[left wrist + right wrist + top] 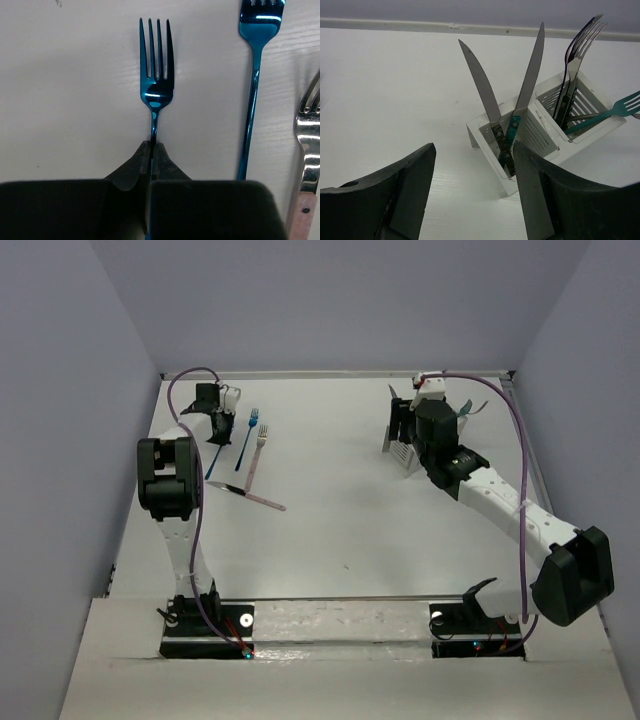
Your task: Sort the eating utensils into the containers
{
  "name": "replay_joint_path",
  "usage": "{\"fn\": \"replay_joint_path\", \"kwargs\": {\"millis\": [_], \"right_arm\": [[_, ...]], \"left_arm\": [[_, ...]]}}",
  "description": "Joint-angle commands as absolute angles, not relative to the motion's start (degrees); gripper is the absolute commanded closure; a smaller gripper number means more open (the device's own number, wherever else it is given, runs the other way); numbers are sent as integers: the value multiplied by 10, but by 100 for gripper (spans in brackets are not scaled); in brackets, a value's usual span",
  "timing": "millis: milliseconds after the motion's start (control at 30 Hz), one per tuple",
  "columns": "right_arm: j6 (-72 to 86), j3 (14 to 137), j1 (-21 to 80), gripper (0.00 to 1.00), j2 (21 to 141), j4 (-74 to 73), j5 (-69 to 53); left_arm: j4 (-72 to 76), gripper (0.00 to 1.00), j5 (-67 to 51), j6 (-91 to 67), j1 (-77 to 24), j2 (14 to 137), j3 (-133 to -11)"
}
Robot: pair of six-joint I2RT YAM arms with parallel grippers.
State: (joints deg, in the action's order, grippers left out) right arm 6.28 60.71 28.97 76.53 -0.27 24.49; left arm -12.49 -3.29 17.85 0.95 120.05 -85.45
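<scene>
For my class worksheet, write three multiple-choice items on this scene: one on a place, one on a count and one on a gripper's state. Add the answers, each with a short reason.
1. Where is the teal fork relative to the caddy?
A. Lying flat beside it.
B. Underneath it.
C. Inside it, leaning in the compartment with the other forks.

2. How many knives stand in the caddy?
A. Two.
B. Four.
C. None.

3. What state is the left gripper in?
A. Open, holding nothing.
B. Shut on the handle of a blue fork.
C. Shut on a knife.

Answers:
1 C, its handle goes down into the fork compartment.
2 A, two blades rise from the other compartment.
3 B, the left wrist view shows the fingers pinched on the blue handle.
</scene>
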Motion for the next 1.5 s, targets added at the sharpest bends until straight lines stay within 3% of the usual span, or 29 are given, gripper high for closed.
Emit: {"fn": "replay_joint_path", "kwargs": {"millis": [0,167,333,533,633,667,833,900,1000,1233,1467], "right_arm": [[67,615,294,31,749,1,234],[69,614,294,31,743,-16,229],[80,619,294,29,733,-25,167],[102,664,294,23,741,-12,-111],[132,692,294,1,768,40,-246],[132,706,314,2,795,40,-271],[62,839,432,2,901,-24,-170],[63,898,460,8,949,-11,-140],[124,961,471,16,1005,38,-134],[141,1005,505,18,1064,147,-146],[161,1077,512,25,1145,152,-105]], "left_arm": [[-127,100,-25,172,10,1202,-831],[-91,100,-30,147,10,1196,-820],[-32,100,-39,129,10,1109,-764],[23,100,-109,97,10,904,-710],[25,100,-162,70,10,819,-700],[27,100,-180,62,10,785,-695],[42,100,-199,4,10,700,-665],[48,100,-196,-18,10,668,-655],[54,100,-200,-39,9,640,-648],[78,100,-214,-75,5,599,-615],[88,100,-237,-100,4,593,-601]]}}
